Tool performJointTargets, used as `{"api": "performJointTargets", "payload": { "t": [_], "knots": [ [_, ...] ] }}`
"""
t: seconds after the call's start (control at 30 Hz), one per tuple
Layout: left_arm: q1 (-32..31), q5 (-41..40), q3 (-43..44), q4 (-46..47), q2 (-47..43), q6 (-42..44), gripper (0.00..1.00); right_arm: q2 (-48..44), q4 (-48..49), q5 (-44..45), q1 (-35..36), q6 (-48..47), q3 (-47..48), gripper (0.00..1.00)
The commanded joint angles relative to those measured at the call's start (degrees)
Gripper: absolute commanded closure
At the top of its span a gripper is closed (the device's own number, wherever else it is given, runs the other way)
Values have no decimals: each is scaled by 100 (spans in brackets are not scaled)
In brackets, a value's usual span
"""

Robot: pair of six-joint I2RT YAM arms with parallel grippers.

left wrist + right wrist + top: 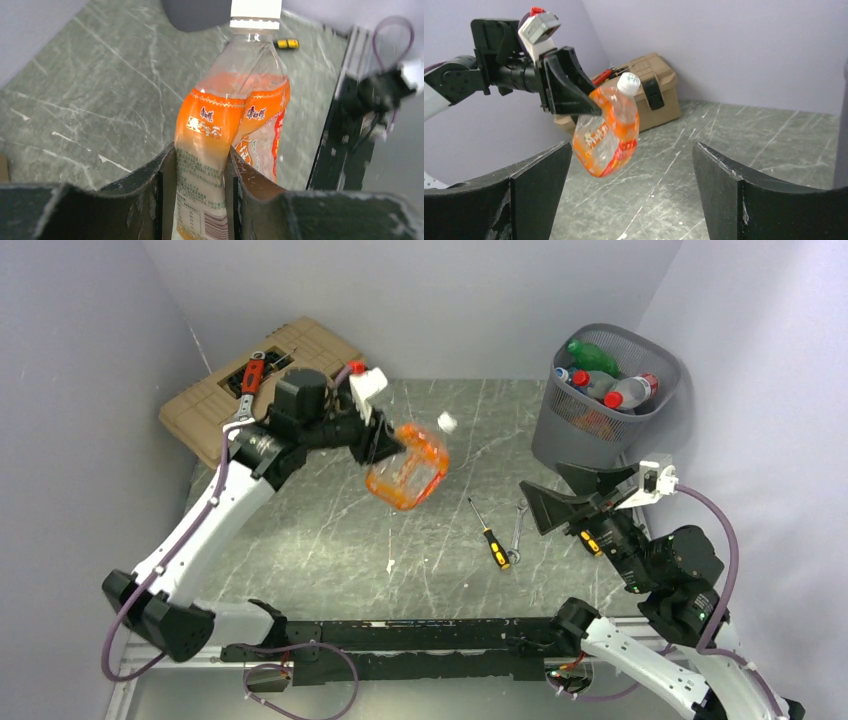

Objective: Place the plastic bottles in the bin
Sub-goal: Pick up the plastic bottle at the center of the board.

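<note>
My left gripper (385,445) is shut on a crushed clear bottle with an orange label and white cap (408,466), held above the table's middle. In the left wrist view the bottle (225,130) is squeezed between my fingers (150,182), cap pointing away. The right wrist view shows the bottle (606,130) hanging from the left gripper (584,102). My right gripper (560,502) is open and empty, high over the table below the bin; its fingers (536,185) stand wide apart. The grey mesh bin (660,405) at the far right holds several bottles (620,390).
A tan toolbox (215,400) with black latches and a red-handled adjustable wrench on top stands at the far left. A yellow-and-black screwdriver (492,540) and a small wrench (517,530) lie on the table between the arms. Grey walls close in on both sides.
</note>
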Motion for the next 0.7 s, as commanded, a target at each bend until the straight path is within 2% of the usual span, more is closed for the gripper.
{"api": "performJointTargets", "payload": {
  "t": [0.0, 0.1, 0.2, 0.33, 0.53, 0.67],
  "knots": [
    [-353, 926, -1274, 317, -935, 1973, 100, 170, 67, -948, 19, -133, -87, 5],
    [-388, 1164, -2421, 1536, -1514, 1689, 100, 500, 357, -1543, 26, -82, -82, 4],
    [-402, 1204, -2847, 1957, -1700, 1579, 100, 737, 639, -1936, 25, -39, 5, 4],
    [-418, 1824, -3315, 2701, -2029, 1169, 100, 871, 1049, -2307, 24, 57, -155, 2],
    [-431, 1631, -3482, 2855, -2204, 1191, 100, 1210, 1494, -2657, 21, 504, -334, 2],
    [-452, 1419, -3470, 2886, -2134, 1103, 100, 1575, 1566, -2481, 19, 766, -337, 7]
  ]
}}
